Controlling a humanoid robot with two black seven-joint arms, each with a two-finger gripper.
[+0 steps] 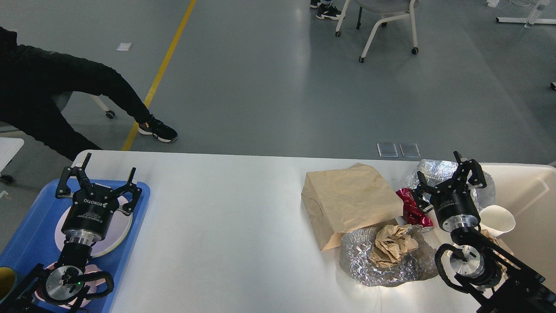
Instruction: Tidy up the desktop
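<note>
The white desktop fills the lower view. On its right lie a brown paper bag, a crumpled red foil wrapper, a crumpled foil sheet with a brown paper wad on it, a second foil piece and a white paper cup. My right gripper is open and empty, above the red wrapper and the far foil. My left gripper is open and empty over the blue tray, above a white plate.
A beige bin stands at the desktop's right end. A yellow object sits at the tray's near left. A person in black sits beyond the far left corner. A wheeled chair stands on the floor behind.
</note>
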